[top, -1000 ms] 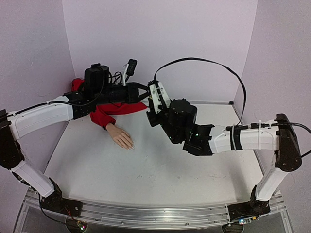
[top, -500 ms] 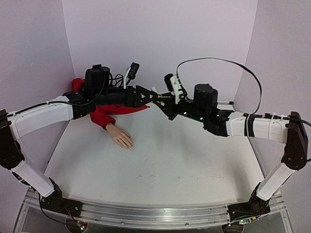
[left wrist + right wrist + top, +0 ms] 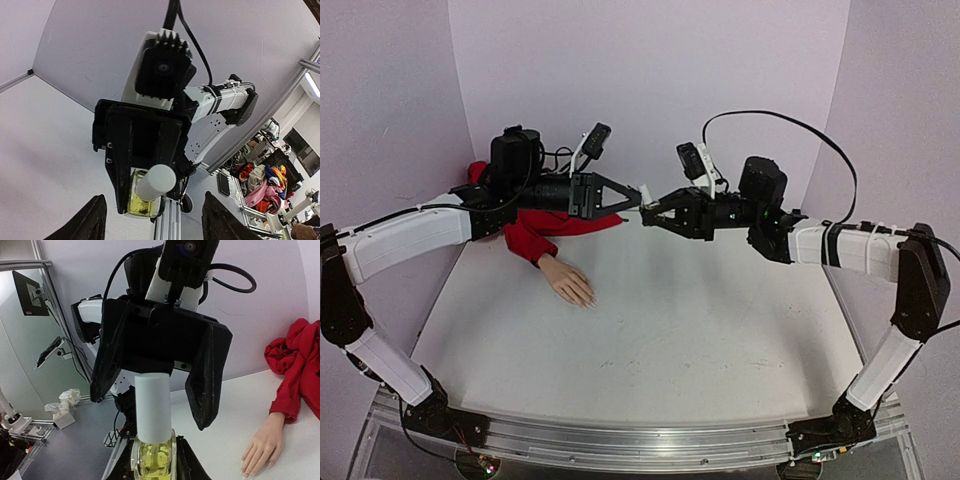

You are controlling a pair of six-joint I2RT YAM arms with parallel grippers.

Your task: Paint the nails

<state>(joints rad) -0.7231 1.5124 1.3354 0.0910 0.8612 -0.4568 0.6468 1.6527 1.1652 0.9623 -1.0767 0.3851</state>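
Note:
My right gripper [image 3: 658, 214] is shut on a small bottle [image 3: 152, 456] of yellowish liquid with a white cap [image 3: 153, 405], held in the air over the back of the table. My left gripper [image 3: 634, 202] faces it, open, its black fingers [image 3: 206, 374] standing either side of the cap and apart from it. In the left wrist view the cap [image 3: 156, 182] points at the camera between my own fingertips. The pale mannequin hand [image 3: 568, 281] lies flat on the table below, its red sleeve [image 3: 532, 236] behind. The nails [image 3: 247, 470] are tiny and look bare.
Purple walls close in the table at the back and both sides. An aluminium rail [image 3: 640, 441] runs along the near edge between the arm bases. Both arms reach inward and meet above the back of the white tabletop [image 3: 680, 330].
My right gripper, already up at the left gripper, has turned and drawn back a little to the right. The left gripper, already open a second ago, still stands open around the cap.

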